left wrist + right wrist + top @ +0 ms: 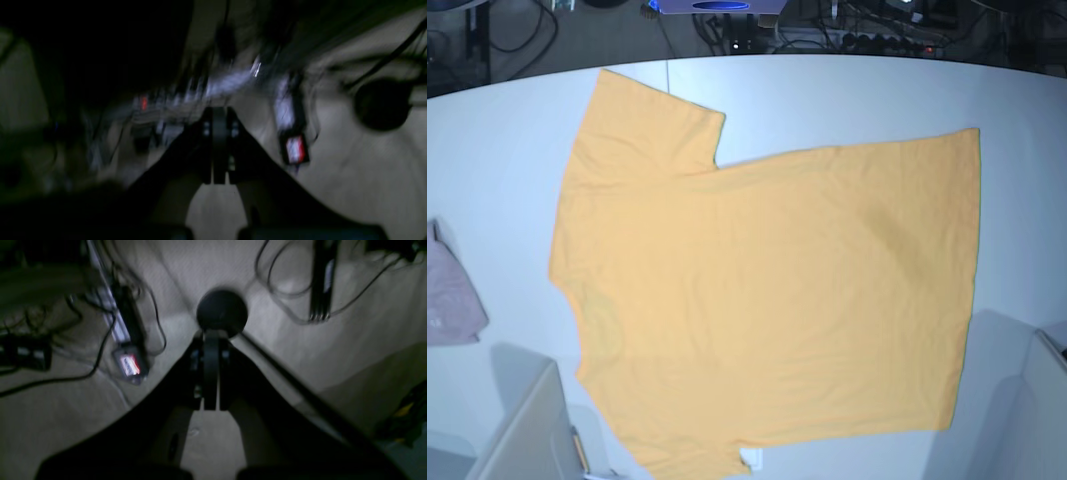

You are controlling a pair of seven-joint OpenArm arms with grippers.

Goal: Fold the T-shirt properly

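Both your jaws are closed on nothing, well off the T-shirt (767,300); soft, limp cotton, so pinch its edges.

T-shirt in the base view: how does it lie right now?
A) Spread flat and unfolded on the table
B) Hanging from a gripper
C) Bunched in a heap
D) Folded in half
A: the T-shirt lies spread out in one layer on the white table, one sleeve and the hem in full outline, and no gripper touches it.

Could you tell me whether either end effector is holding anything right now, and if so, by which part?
Nothing is held: the left end effector and right end effector are shut on nothing; the T-shirt lies flat.
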